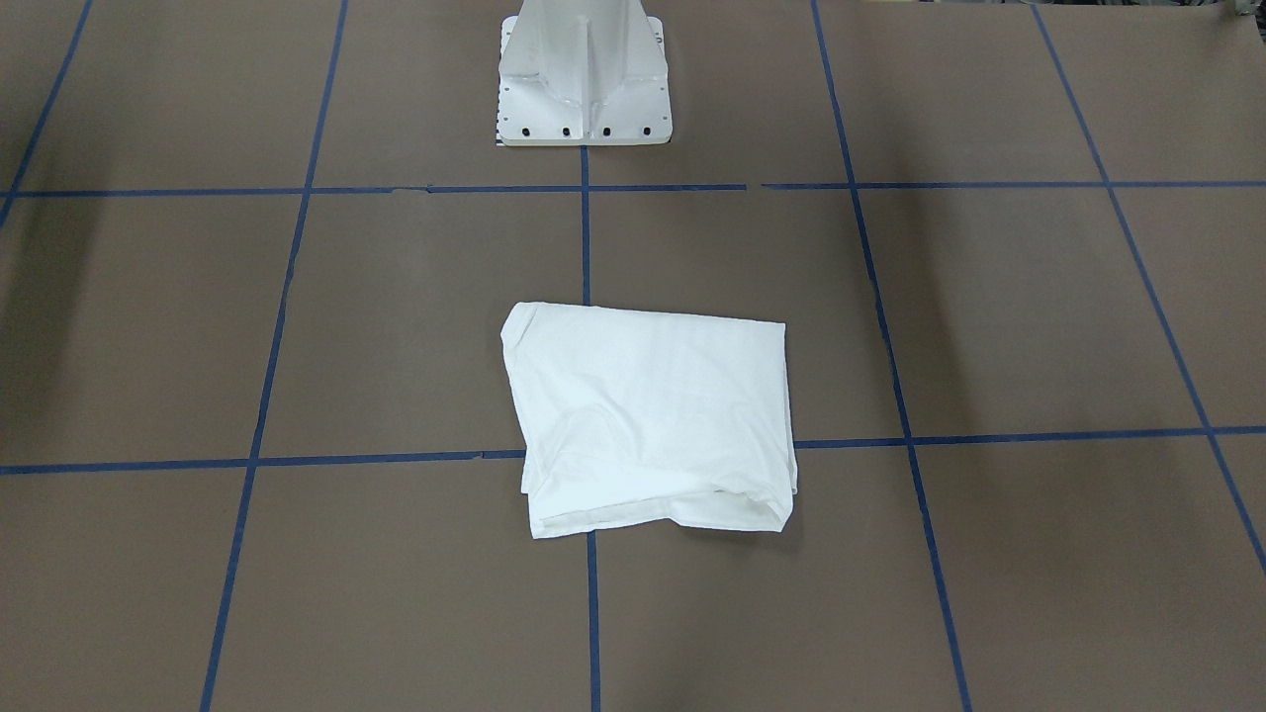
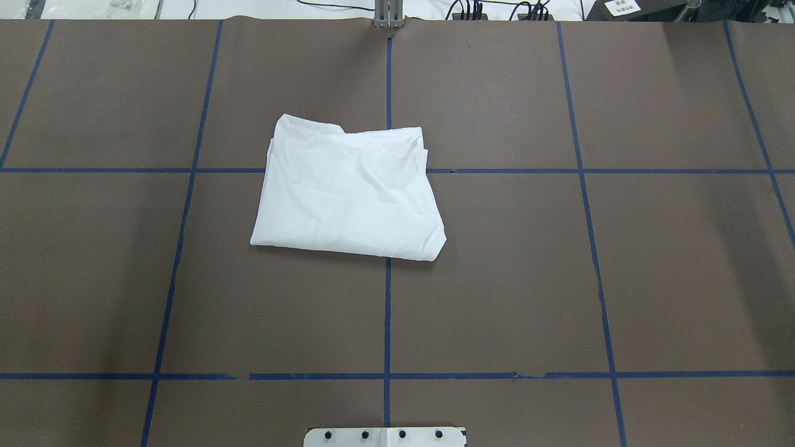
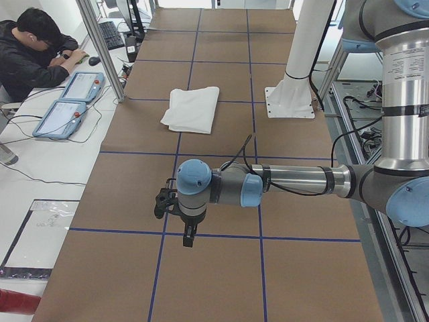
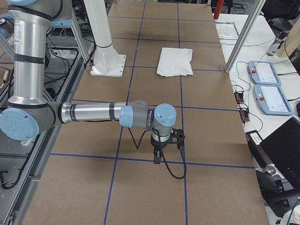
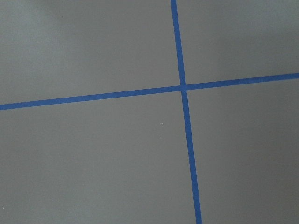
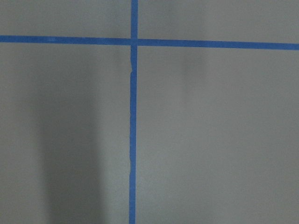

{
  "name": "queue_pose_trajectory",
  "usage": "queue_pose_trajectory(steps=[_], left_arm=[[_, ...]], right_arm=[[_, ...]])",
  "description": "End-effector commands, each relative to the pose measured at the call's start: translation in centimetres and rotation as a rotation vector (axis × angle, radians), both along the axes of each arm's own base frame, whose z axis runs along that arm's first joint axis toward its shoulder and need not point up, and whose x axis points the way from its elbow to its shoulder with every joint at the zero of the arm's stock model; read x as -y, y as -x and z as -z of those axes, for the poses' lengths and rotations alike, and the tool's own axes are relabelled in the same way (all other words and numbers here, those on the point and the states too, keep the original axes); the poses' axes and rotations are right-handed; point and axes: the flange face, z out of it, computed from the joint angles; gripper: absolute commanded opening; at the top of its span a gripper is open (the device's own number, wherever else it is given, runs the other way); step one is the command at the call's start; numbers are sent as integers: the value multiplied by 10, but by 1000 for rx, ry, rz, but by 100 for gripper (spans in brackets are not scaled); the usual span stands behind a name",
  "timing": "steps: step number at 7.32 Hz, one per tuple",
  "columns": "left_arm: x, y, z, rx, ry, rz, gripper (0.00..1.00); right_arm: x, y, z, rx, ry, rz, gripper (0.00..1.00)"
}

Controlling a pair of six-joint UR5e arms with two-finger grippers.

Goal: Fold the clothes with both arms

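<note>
- Brown paper covers the table (image 2: 497, 279), ruled into squares by blue tape (image 2: 387, 310). A person (image 3: 30, 57) sits at a side desk, at 10 o'clock in the left-end view.
- We see the shirt (image 2: 348, 192) lying as a compact, slightly skewed white bundle. In the overhead view it sits at 12 o'clock from the pedestal base (image 2: 385, 436), leaning toward 11, across a tape crossing.
- We judge the folding largely done, though loose layered edges show along the operators' side.
- The left gripper (image 3: 188, 240) and right gripper (image 4: 157, 159) hang fingers-down over bare paper, one toward each table end, well apart from the shirt.
- Only the side views catch them, so we cannot tell whether either is released or clenched. Nothing white hangs from either.
- Both wrist views show only paper and tape.
- What worries us: a pinch that catches just the top layer could peel the bundle open.
- A low approach could also drag the shirt across the smooth paper and worsen the skew — uneven timing between the arms would twist it further.
</note>
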Motion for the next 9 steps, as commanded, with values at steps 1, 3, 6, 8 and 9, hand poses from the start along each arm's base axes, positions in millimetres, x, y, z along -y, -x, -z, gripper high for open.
queue_pose_trajectory(steps=[1,3,6,8,9], left_arm=[[-2,0,-2,0,5,1,100],[-2,0,-3,1,6,1,100],[-7,1,-6,5,13,1,100],[-7,3,-8,34,16,4,100],[-6,2,-8,34,14,2,100]], right_arm=[[0,0,0,0,2,0,100],[-1,0,-1,-2,5,-2,100],[-1,0,-1,0,5,-2,100],[-2,0,-2,1,7,-3,100],[-2,0,-2,3,7,-3,100]])
